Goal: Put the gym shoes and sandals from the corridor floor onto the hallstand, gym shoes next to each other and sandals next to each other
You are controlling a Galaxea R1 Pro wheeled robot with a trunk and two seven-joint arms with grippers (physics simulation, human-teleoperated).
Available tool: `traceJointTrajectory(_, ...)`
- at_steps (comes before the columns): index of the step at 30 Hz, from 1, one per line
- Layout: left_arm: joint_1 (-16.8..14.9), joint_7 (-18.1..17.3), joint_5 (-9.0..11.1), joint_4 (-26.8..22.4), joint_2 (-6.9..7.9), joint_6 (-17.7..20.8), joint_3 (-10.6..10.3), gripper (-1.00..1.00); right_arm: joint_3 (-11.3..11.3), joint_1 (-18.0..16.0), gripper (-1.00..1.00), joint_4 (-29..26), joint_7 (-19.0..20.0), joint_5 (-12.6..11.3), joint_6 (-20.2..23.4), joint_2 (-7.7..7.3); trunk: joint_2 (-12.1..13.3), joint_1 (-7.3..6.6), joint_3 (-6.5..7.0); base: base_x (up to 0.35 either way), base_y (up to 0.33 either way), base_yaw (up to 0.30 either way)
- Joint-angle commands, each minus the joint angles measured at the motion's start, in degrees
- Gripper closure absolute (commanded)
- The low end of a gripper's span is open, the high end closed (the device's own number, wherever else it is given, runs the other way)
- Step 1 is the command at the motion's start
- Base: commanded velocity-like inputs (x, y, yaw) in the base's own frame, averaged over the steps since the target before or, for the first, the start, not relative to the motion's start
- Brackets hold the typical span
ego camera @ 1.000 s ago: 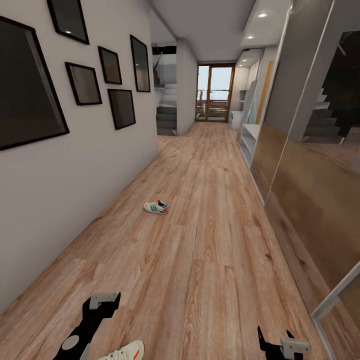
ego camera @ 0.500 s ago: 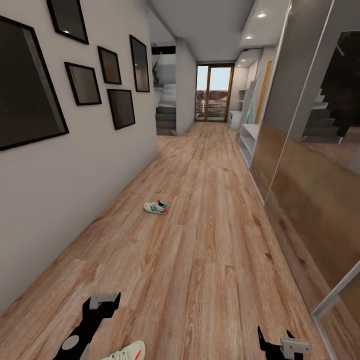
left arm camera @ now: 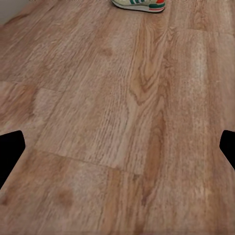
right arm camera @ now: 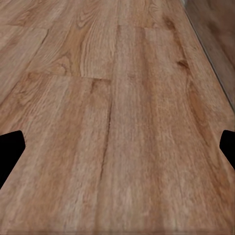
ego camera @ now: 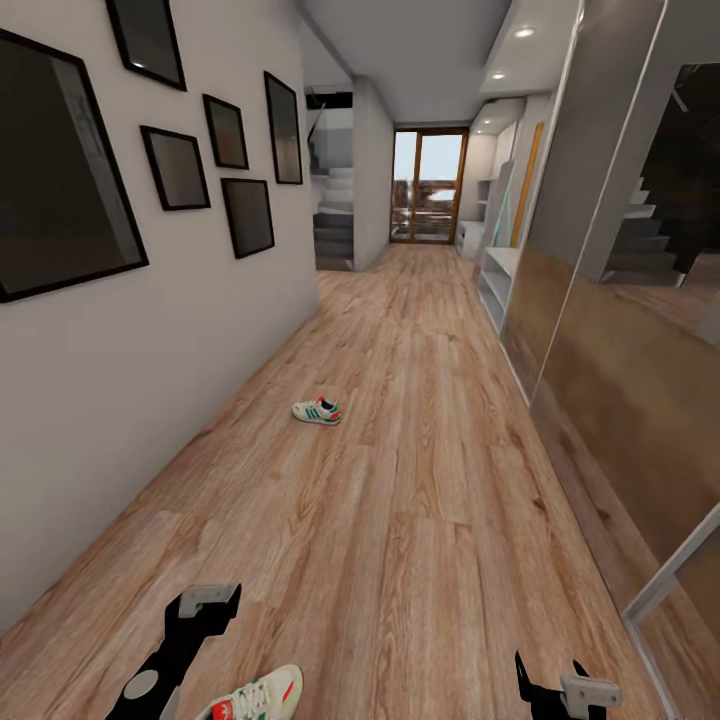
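One gym shoe (ego camera: 316, 411), cream with green stripes and red accents, lies on the corridor floor (ego camera: 420, 480) a few metres ahead, left of centre. It also shows in the left wrist view as a gym shoe (left arm camera: 139, 4) far beyond the fingers. The second gym shoe (ego camera: 256, 697) lies at the head view's lower edge, just right of my left gripper (ego camera: 208, 600), which is open and empty. My right gripper (ego camera: 550, 672) is open and empty over bare planks. Far down the right wall stands a pale unit with stepped shelves, probably the hallstand (ego camera: 476, 228). The sandals are out of view.
A grey wall with black picture frames (ego camera: 70, 170) runs along the left. Mirrored wardrobe doors (ego camera: 600, 330) line the right, with a white low bench unit (ego camera: 497, 278) beyond them. A staircase (ego camera: 333, 225) and a glass door (ego camera: 430, 185) close the corridor's far end.
The whole view has shifted slightly, so the camera moved. More of the near gym shoe shows at the lower edge. Both grippers hold the same pose.
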Motion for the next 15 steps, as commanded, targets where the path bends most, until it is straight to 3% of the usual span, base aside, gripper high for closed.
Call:
traceJointTrajectory(1,0.0,-0.4,-0.3,0.0,-0.05,-0.2,0.3,-1.00,0.4,0.0,-1.00,0.0,0.2,-0.5,-0.2,-0.01,0.0,-0.02,-0.05,-0.016,0.013,0.000)
traceJointTrajectory(15,0.0,-0.4,-0.3,-0.1,-0.05,-0.2,0.3,-1.00,0.4,0.0,-1.00,0.0,0.2,-0.5,-0.2,-0.01,0.0,-0.02,-0.05,-0.003,0.002,0.000)
